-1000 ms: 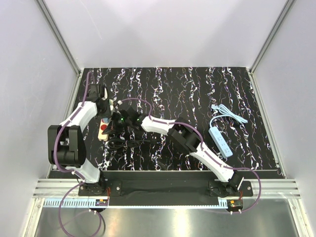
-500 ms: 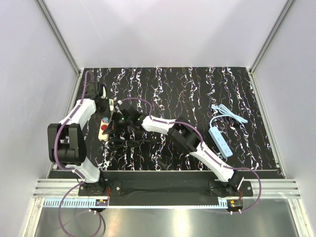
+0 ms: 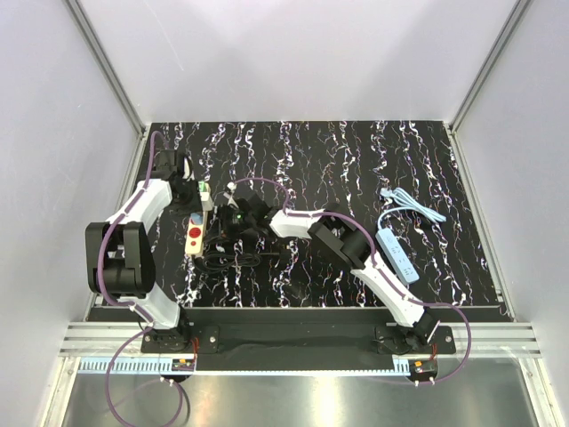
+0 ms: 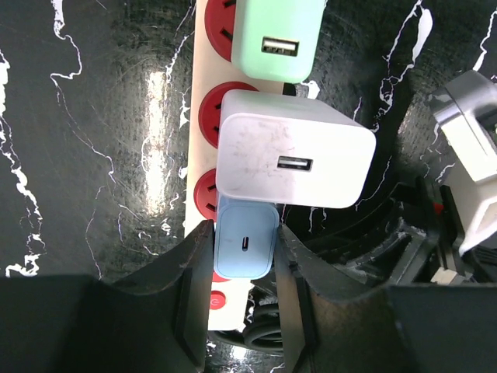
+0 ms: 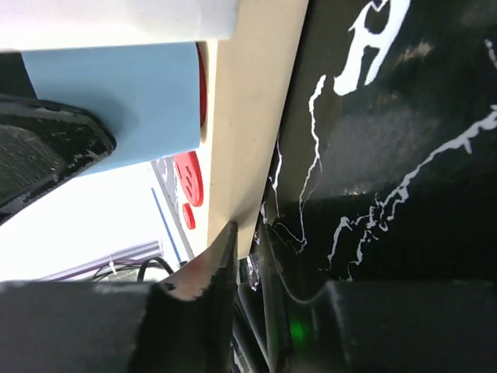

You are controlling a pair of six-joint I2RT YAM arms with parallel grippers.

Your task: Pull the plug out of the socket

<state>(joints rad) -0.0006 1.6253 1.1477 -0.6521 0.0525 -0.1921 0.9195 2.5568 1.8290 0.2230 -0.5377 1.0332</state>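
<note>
The step in hand is drawing the pale blue plug (image 4: 245, 250) out of the beige power strip (image 4: 200, 78), which lies at the left side of the counter (image 4: 93, 116). The plug sits in the strip's third red socket, right under a larger white USB charger (image 4: 295, 148) that overhangs it. A mint green charger (image 4: 276, 35) sits one socket further along.

To do it well, the pull should run straight along the pins, away from the strip's face. Any tilt would likely bind the pins or knock the white charger. The strip needs to stay pinned while the plug comes free, or it will simply lift with the plug.

The left gripper (image 4: 245, 233) has its jaws closed to the plug's width, one finger flat on each side face. It holds low on the body, so a slip is possible if the socket is tight.

The right gripper (image 5: 247, 233) has its jaws almost together, and they are empty beside the strip, near its switch end.
</note>
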